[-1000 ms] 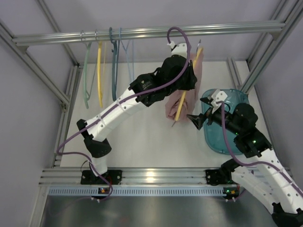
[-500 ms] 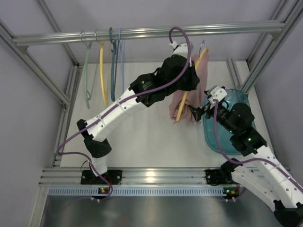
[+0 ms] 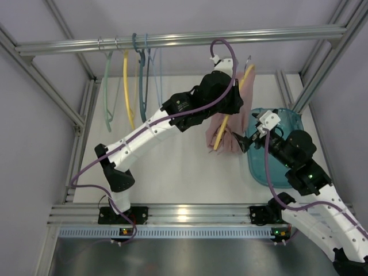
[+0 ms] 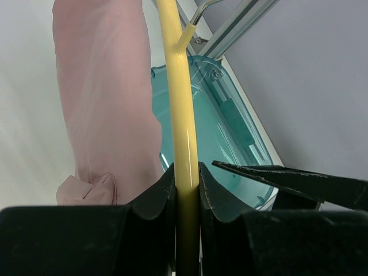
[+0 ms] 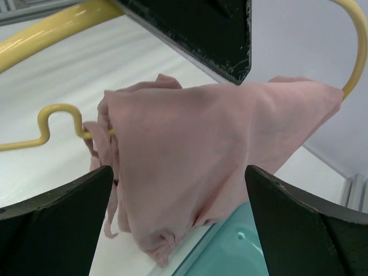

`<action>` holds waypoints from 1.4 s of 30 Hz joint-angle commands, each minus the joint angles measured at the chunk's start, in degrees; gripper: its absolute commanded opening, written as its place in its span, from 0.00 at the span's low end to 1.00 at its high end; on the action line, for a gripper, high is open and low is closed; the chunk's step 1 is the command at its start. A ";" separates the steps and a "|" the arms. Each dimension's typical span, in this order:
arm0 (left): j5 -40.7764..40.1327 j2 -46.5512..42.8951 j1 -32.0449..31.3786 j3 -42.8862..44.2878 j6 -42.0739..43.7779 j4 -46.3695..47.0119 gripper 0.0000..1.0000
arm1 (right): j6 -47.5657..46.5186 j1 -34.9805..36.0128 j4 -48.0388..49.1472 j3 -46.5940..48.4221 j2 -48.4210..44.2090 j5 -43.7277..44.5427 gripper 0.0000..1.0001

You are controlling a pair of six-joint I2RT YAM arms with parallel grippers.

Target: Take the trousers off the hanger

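Note:
The yellow hanger (image 3: 223, 127) hangs tilted above the table, and my left gripper (image 3: 230, 106) is shut on its bar. In the left wrist view the bar (image 4: 183, 115) runs straight up from between the closed left gripper (image 4: 187, 172). The dusty-pink trousers (image 3: 234, 131) drape over the hanger and show left of the bar (image 4: 103, 98). My right gripper (image 3: 241, 142) stands open beside the trousers' lower end. In the right wrist view the cloth (image 5: 213, 155) hangs just ahead of the wide-open right gripper (image 5: 181, 190), in line with the gap. A hanger end (image 5: 52, 115) pokes out at the left.
A teal bin (image 3: 276, 167) lies on the table at the right, under the right arm. On the overhead rail (image 3: 172, 41) hang a pale green hanger (image 3: 107, 95), another yellow one (image 3: 127, 86), a teal one (image 3: 140, 80) and a light blue one (image 3: 155, 63). Metal frame posts flank the table.
The right gripper has moved only slightly near the lower end of the trousers, staying open. The left arm has shifted slightly right with the hanger. The hangers on the rail have swung a little.

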 commanded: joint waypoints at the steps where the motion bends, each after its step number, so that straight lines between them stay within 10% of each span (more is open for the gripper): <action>1: -0.04 -5.47 -0.24 0.67 0.75 10.03 0.00 | 4.17 0.61 5.96 4.18 2.55 1.77 0.99; 26: 1.10 -5.30 -0.24 1.02 -0.21 11.18 0.00 | 1.28 4.30 13.00 -0.47 7.83 18.64 0.96; 32: 1.89 -5.73 -0.24 0.67 -0.04 11.44 0.00 | 0.05 4.04 12.65 -0.56 7.30 16.89 0.57; 37: 1.98 -6.61 -0.15 -2.05 0.14 11.44 0.00 | 0.41 3.60 12.38 4.27 7.21 16.18 0.00; 42: 1.63 -8.19 -0.15 -5.48 0.14 11.44 0.00 | -0.65 2.98 10.80 9.80 7.30 15.92 0.00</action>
